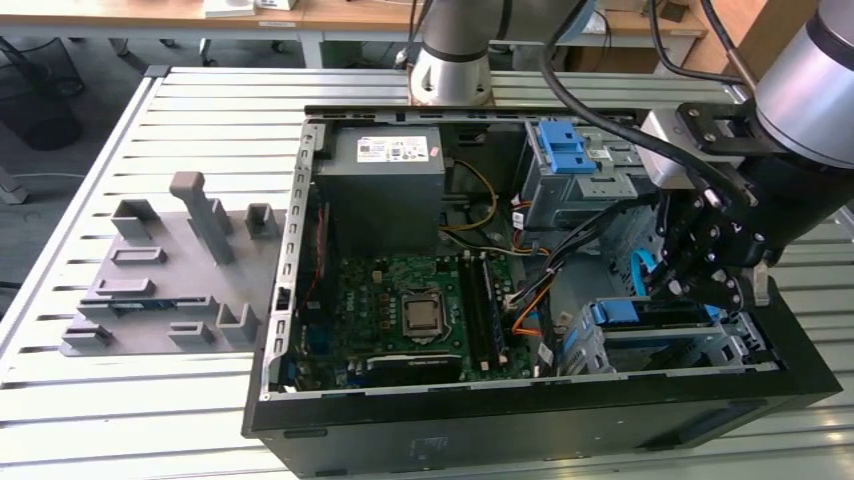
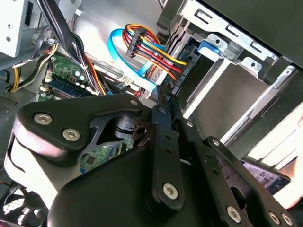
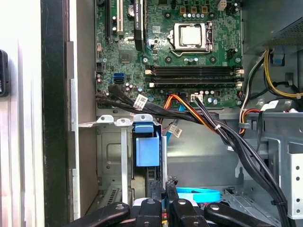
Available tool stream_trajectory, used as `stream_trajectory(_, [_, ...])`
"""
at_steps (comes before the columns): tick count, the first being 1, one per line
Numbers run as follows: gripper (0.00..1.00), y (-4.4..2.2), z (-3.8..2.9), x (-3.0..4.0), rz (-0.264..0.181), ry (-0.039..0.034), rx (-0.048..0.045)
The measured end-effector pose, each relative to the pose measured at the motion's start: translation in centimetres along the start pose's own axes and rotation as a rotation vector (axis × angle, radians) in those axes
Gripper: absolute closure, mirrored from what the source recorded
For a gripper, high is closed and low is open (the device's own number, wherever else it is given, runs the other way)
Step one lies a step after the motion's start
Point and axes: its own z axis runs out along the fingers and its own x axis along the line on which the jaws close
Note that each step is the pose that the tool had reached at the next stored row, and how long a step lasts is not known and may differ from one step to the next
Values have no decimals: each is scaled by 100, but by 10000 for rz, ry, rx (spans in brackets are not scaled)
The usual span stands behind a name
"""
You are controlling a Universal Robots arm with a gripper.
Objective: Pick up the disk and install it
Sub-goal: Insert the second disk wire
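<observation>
The disk (image 1: 650, 318), seen by its blue carrier bracket, sits inside the grey drive cage (image 1: 727, 345) at the front corner of the open computer case, on the exterior view's right. In the first wrist view the blue bracket (image 3: 147, 145) stands between the cage rails. The second wrist view catches its blue tab (image 2: 211, 46) deep in the cage. My gripper (image 1: 710, 290) hangs just above the cage, fingers nearly closed with something thin between them. Its tips (image 3: 168, 183) lie against the disk's rear end, beside the coloured power plug (image 2: 175, 71).
A bundle of black, orange and blue cables (image 3: 208, 120) runs close past the fingers. The motherboard (image 1: 414, 300), the grey power supply (image 1: 380, 185) and a second cage with a blue latch (image 1: 567, 150) fill the case. A grey fixture (image 1: 174, 270) lies on the slatted table.
</observation>
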Motion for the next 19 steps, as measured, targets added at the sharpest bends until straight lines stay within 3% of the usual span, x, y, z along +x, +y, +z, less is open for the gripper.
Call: stream_trajectory(19, [84, -2, 51, 24, 1, -17, -12])
